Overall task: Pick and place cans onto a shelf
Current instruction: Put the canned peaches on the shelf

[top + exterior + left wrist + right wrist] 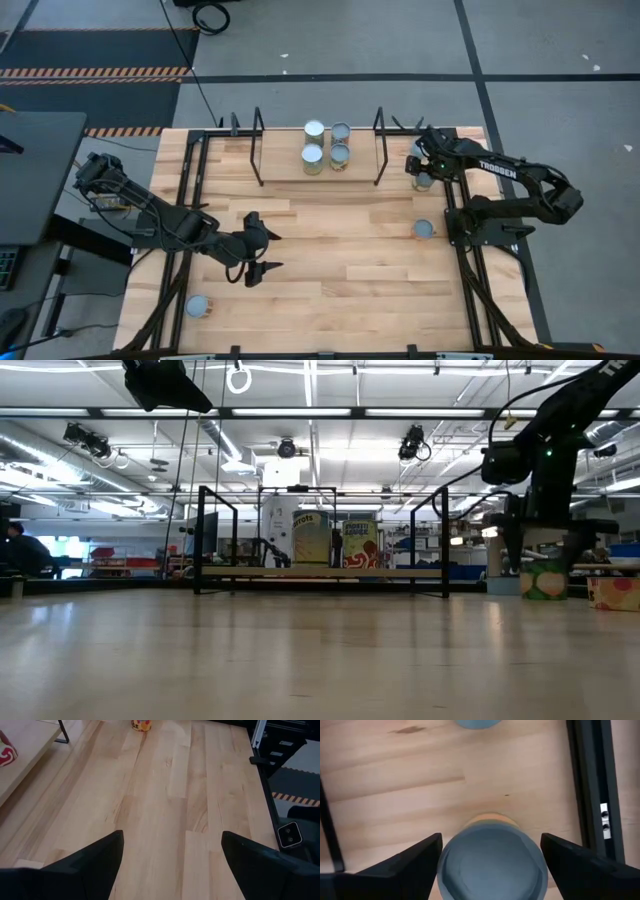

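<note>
Two fingers of the right gripper (490, 865) stand wide apart, one on either side of a can (491, 862) at the far right of the tabletop (340, 270), just right of the shelf (285, 168). Whether the pads touch the can's sides cannot be told, and nothing is held yet.
- Step in hand, as judged: taking hold of this can. Done well, the fingers stay level and centred on the body below the rim, then close squarely so the tin does not tip or skid toward the table frame beside it.
- Can: short cylinder with a pale blue-grey round top and a yellowish side showing beyond its far edge. A second such top (479, 723) lies near it.
- Shelf: four cans (326, 145) stand upright in a tight square at its middle. Two loose cans remain — one right of centre (424, 229), one at the near left (199, 305).
- Left gripper (262, 250): fingers spread wide and empty, over bare wood left of centre.
</note>
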Motion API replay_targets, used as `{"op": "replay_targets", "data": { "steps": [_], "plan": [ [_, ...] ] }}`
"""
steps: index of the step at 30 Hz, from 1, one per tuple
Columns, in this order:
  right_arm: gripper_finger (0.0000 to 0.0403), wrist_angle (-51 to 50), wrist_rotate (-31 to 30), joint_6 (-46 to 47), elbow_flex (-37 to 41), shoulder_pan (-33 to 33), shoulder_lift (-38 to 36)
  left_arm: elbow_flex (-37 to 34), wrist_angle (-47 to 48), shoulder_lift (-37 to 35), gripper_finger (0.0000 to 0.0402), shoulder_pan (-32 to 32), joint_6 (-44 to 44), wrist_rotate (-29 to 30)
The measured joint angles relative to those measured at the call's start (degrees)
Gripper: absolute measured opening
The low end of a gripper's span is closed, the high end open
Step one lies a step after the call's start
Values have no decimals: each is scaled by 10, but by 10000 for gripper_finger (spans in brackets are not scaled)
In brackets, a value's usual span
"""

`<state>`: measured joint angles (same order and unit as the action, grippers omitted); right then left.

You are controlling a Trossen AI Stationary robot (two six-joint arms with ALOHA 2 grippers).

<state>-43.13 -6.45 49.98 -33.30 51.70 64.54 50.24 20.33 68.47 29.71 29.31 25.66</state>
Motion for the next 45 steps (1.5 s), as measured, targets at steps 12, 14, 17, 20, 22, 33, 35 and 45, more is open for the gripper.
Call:
{"op": "replay_targets", "data": {
  "steps": [12, 14, 17, 20, 22, 33, 35, 45],
  "plan": [
    [322, -5, 9, 22, 0, -22, 12, 0, 0, 0, 341, 0, 0, 0],
    [298, -8, 5, 29, 0, -27, 5, 0, 0, 0, 341, 0, 0, 0],
    [289, -15, 5, 31, -2, -35, -7, 0, 0, 0, 341, 0, 0, 0],
    [289, -56, -15, 34, -24, -52, -16, 0, 0, 0, 341, 0, 0, 0],
    [289, -96, -49, 38, -52, -71, -22, 0, 0, 0, 341, 0, 0, 0],
    [288, -210, -203, 68, -284, -191, -15, 0, 0, 0, 341, 0, 0, 0],
    [288, -206, -222, 57, -334, -207, 1, 0, 0, 0, 341, 0, 0, 0],
    [288, -139, -246, -109, -575, -271, 174, 0, 0, 0, 341, 0, 0, 0]
  ]
}}
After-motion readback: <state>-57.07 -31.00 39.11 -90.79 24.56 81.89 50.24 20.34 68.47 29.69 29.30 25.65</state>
